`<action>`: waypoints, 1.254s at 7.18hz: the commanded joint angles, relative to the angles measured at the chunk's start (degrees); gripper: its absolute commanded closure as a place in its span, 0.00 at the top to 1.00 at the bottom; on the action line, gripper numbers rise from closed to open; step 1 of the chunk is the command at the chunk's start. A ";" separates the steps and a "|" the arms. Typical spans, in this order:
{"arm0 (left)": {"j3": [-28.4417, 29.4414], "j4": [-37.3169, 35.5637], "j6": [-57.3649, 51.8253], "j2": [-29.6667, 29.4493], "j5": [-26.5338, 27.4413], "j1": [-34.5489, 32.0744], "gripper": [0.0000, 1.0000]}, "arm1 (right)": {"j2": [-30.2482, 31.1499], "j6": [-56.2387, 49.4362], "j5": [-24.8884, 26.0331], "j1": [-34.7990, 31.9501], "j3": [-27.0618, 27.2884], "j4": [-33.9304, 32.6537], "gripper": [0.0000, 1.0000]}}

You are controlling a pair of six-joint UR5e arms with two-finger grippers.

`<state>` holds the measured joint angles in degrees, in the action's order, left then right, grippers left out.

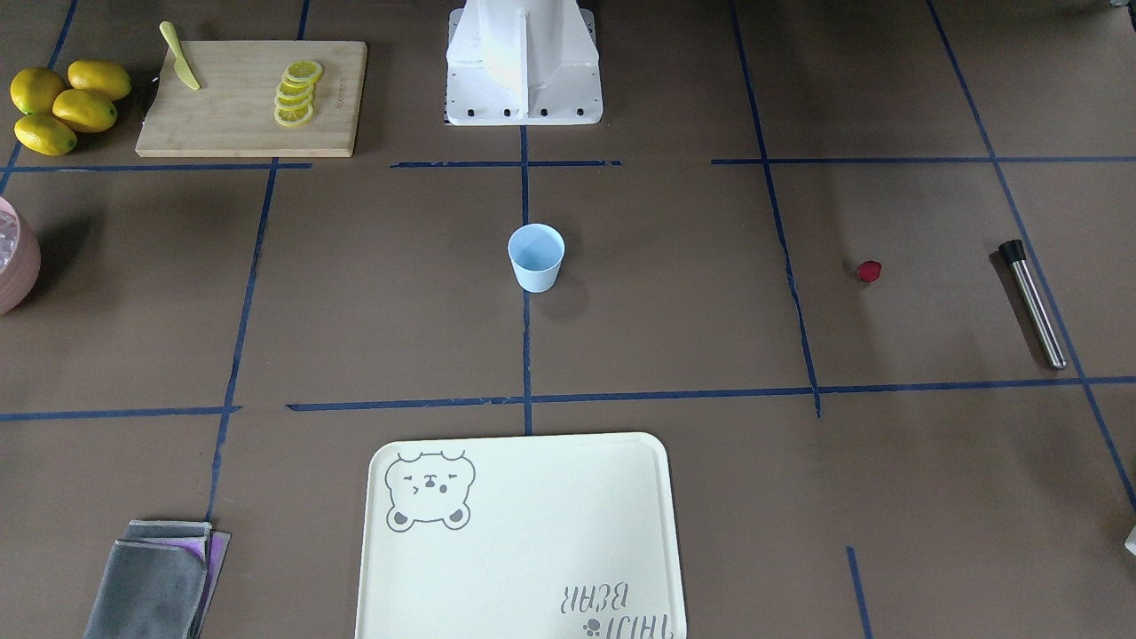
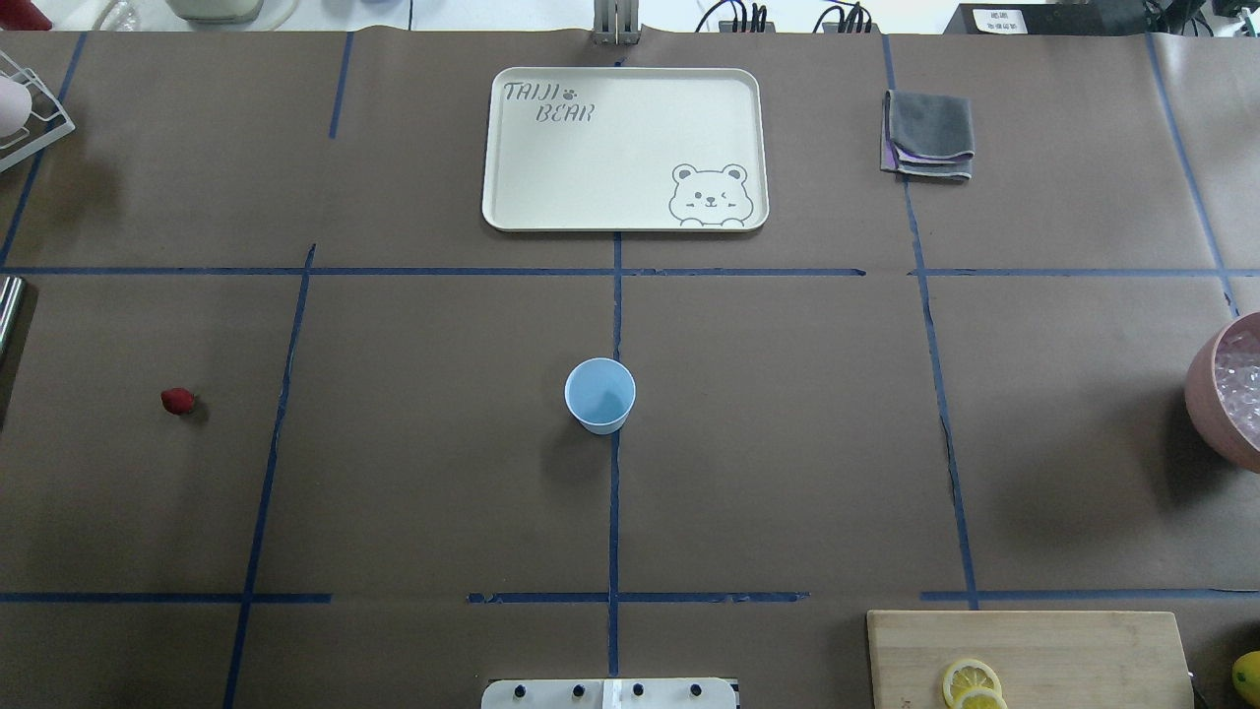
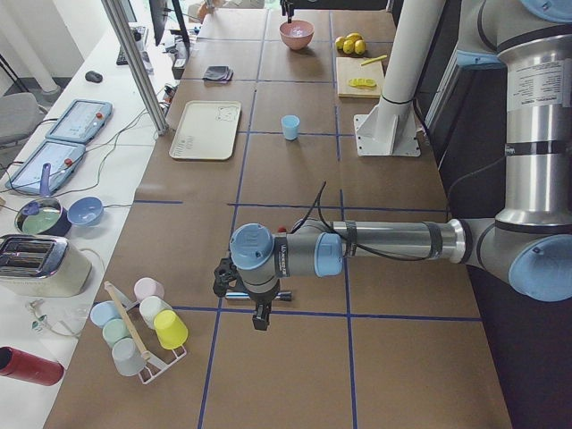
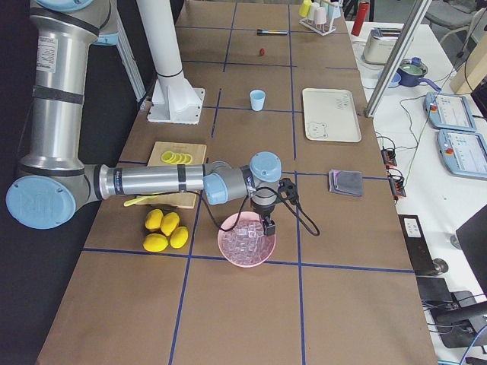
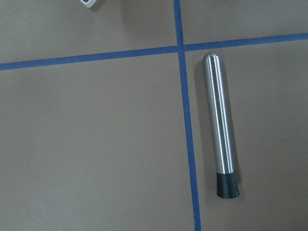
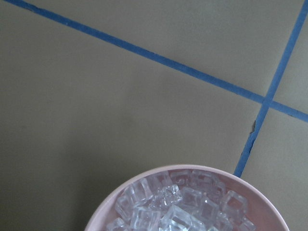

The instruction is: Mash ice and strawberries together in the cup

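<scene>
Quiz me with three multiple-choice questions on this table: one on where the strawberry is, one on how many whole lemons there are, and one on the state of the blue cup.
1. Where is the strawberry?
A inside the cup
B on the bare table, on the robot's left side
C among the lemons

2. How many whole lemons lie beside the cutting board?
A two
B four
C six

3. The cup is:
A upright and empty
B tipped over
C upright, holding the strawberry

Answers:
1 B: it lies alone on the brown surface, far from the cup.
2 B: four yellow fruits cluster there.
3 A: its mouth faces up and its pale-blue inside shows bare.
</scene>
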<state>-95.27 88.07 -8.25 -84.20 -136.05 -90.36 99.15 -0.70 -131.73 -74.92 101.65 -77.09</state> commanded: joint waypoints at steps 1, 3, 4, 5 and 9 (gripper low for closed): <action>0.09 0.00 -0.10 0.00 0.00 0.01 1.00 | 0.61 0.34 0.85 2.40 -0.66 0.54 0.94; 0.00 0.09 -0.10 0.00 0.09 0.01 1.00 | -0.01 0.34 3.12 4.16 -1.19 0.45 0.92; 0.00 0.09 -0.01 0.00 0.00 0.01 1.00 | -0.10 0.26 3.40 4.60 -2.23 0.54 0.91; 0.00 0.09 -0.10 0.00 0.00 0.01 1.00 | -0.10 0.00 3.41 5.04 -2.76 0.54 0.89; 0.00 0.18 -0.01 0.00 0.00 0.01 1.00 | 0.52 -0.36 4.46 5.49 -2.86 0.45 0.80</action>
<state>-95.27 88.18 -8.27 -84.20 -136.06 -90.35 99.49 -1.00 -127.66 -69.49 98.87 -76.61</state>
